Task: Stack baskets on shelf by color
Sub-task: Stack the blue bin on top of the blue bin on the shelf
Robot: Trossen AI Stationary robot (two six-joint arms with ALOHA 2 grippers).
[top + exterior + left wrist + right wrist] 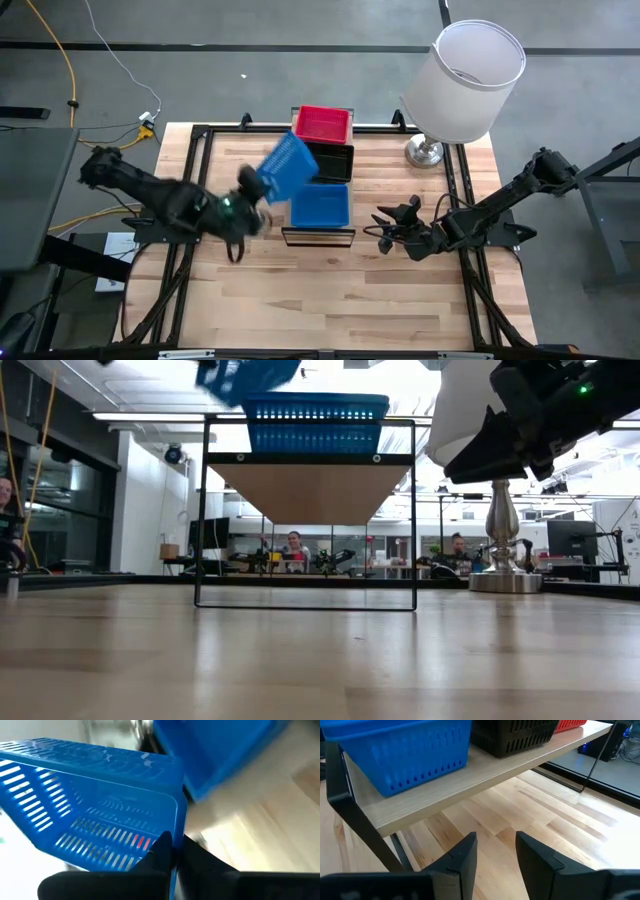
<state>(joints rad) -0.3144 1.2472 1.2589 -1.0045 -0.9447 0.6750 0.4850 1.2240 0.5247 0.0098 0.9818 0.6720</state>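
Note:
The shelf (318, 236) is a narrow plank on a black frame, running from the table's middle to its far edge. On it sit a red basket (322, 122) at the far end, a black basket (332, 162) in the middle and a blue basket (320, 206) at the near end. My left gripper (250, 186) is shut on a second blue basket (288, 164), held tilted in the air left of the shelf. My right gripper (385, 226) hovers open to the right of the shelf's near end, facing the plank (470, 785). My left gripper pinches the blue basket's side wall (176, 827) near a corner, one finger (161, 851) inside the basket and the other (196, 856) outside. It comes from the table's left. The basket is lifted clear and tilted, its open side turned toward the gripper.
A lamp with a white shade (468, 78) and silver base (424, 152) stands at the table's far right, close to the shelf. The black shelf frame (305, 528) leaves open room under the plank. Bare wood lies along the near edge. People sit in the room beyond.

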